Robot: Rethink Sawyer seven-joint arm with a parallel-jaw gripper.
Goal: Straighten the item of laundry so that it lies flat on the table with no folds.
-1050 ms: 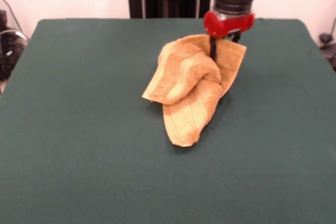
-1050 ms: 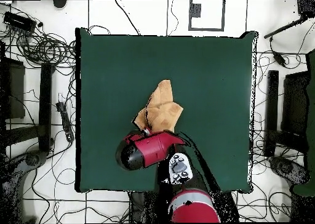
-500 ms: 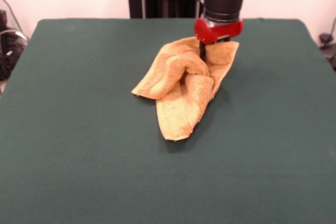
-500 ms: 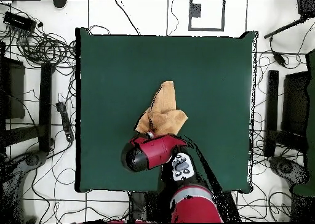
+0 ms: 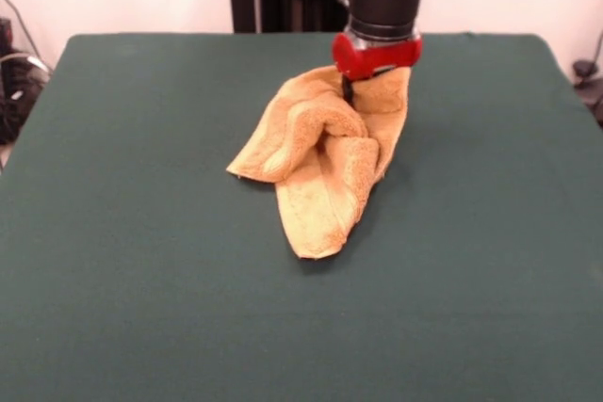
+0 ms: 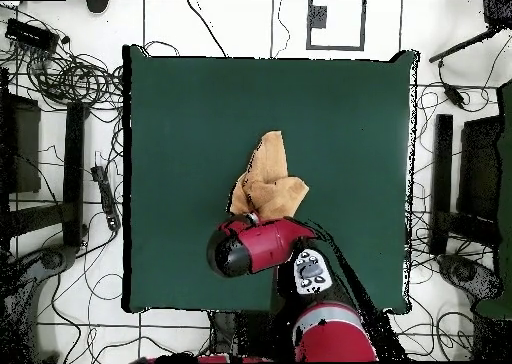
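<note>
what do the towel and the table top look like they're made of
The towel looks like terry cloth: fuzzy, looped, matte golden-orange pile with flatter woven bands near one end. The table seems covered in a dark green felt-like fabric, matte and without shine; what lies beneath the cover cannot be seen.

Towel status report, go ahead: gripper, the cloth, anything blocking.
Gripper down at towel's far end, finger state unclear. Towel bunched and folded, not flat. Table has nothing else on it.
</note>
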